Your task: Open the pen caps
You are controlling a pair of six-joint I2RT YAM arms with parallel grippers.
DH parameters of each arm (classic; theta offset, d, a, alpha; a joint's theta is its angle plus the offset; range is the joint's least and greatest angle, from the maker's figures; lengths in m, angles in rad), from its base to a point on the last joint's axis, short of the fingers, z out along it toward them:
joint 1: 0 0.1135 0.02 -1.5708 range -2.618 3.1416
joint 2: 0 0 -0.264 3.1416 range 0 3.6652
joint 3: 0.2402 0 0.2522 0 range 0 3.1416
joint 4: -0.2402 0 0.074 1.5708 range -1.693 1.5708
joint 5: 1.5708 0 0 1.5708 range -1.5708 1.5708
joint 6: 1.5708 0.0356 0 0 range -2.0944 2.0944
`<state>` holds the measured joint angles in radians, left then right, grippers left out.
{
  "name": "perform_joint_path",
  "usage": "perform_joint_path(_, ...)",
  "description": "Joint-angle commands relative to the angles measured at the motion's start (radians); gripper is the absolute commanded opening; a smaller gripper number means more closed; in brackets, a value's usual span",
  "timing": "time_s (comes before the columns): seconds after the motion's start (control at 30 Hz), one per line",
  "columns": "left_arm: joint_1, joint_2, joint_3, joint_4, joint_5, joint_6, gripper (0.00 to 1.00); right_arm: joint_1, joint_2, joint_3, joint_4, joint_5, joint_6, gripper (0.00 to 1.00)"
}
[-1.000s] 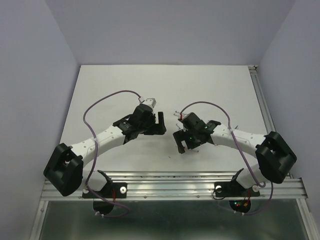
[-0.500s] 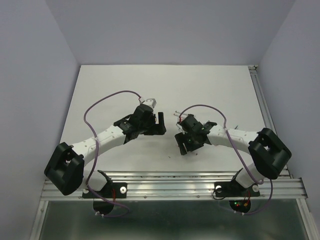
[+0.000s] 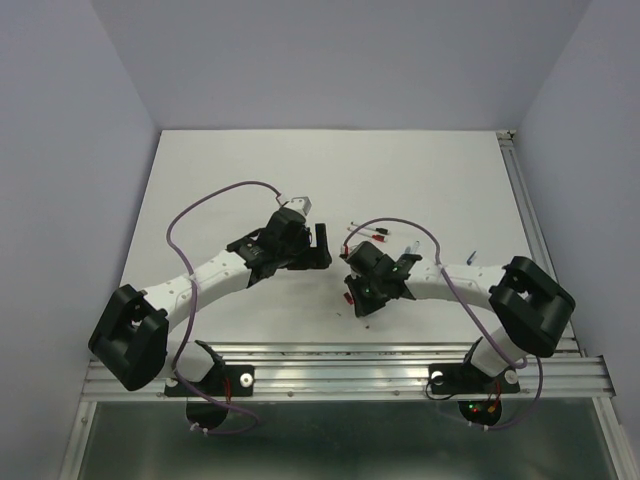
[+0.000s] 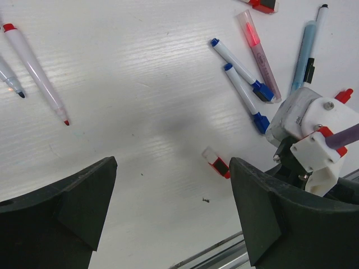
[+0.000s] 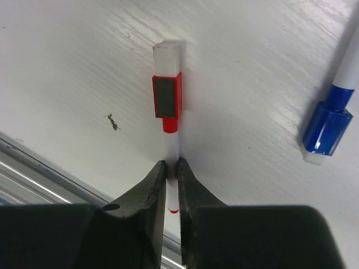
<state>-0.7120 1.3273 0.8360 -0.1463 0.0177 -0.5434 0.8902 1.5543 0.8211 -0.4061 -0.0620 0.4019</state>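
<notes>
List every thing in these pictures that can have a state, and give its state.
left gripper: open, empty.
right gripper: shut on the barrel of the red pen.
red cap: on the red pen, not pulled off.
two blue caps: on their pens.
red-tipped pen: uncapped, lying on the table.

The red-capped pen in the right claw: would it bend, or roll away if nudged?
Probably stiff: the red-capped pen runs straight though the right gripper pinches only its thin barrel. Likely light, being slim plastic. It may not roll freely: its red cap looks square-edged, with a flat dark patch.
</notes>
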Motion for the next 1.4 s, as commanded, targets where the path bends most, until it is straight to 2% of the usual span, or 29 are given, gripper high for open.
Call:
perform_joint_path(0.0, 0.003, -0.022, 0.034, 0.014, -0.01, -0.01, 0.93, 0.038, 0.075, -0.03, -0.014, 0.056, 0.011, 0.13)
perform_joint_path(0.17, 0.006, -0.011, 0.037, 0.017, -0.005, -0.023, 0.93, 0.043, 0.086, -0.007, 0.021, 0.096, 0.032, 0.01)
perform_joint_path(0.37, 0.008, 0.003, 0.049, 0.022, 0.005, -0.076, 0.93, 0.044, -0.058, -0.008, 0.151, 0.159, 0.086, 0.01)
perform_joint_path(0.6, 0.006, 0.009, 0.06, 0.122, 0.117, -0.145, 0.93, 0.041, -0.171, -0.005, 0.296, 0.188, 0.123, 0.01)
perform_joint_path(0.77, 0.006, 0.013, 0.051, 0.131, 0.133, -0.148, 0.85, 0.035, -0.183, 0.032, 0.294, 0.218, 0.138, 0.01)
perform_joint_path(0.9, 0.005, 0.019, 0.041, 0.14, 0.133, -0.151, 0.81, 0.033, -0.191, 0.039, 0.335, 0.156, 0.126, 0.01)
perform_joint_path(0.93, 0.006, 0.024, 0.041, 0.14, 0.139, -0.151, 0.76, 0.033, -0.189, 0.042, 0.337, 0.146, 0.126, 0.01)
perform_joint_path(1.13, 0.005, 0.044, 0.038, 0.14, 0.149, -0.15, 0.64, 0.03, -0.214, 0.047, 0.352, 0.157, 0.135, 0.01)
perform_joint_path(1.17, 0.005, 0.046, 0.038, 0.142, 0.156, -0.15, 0.58, 0.03, -0.217, 0.052, 0.345, 0.163, 0.14, 0.01)
perform_joint_path(1.27, 0.005, 0.046, 0.038, 0.171, 0.174, -0.142, 0.48, 0.021, -0.221, 0.055, 0.34, 0.182, 0.161, 0.01)
perform_joint_path(1.3, 0.005, 0.049, 0.04, 0.172, 0.177, -0.141, 0.43, 0.013, -0.224, 0.053, 0.345, 0.179, 0.166, 0.01)
perform_joint_path(1.33, 0.003, 0.05, 0.04, 0.172, 0.177, -0.139, 0.3, 0.01, -0.224, 0.052, 0.36, 0.168, 0.166, 0.01)
perform_joint_path(1.37, 0.005, 0.052, 0.04, 0.172, 0.177, -0.141, 0.22, 0.006, -0.226, 0.055, 0.362, 0.151, 0.164, 0.01)
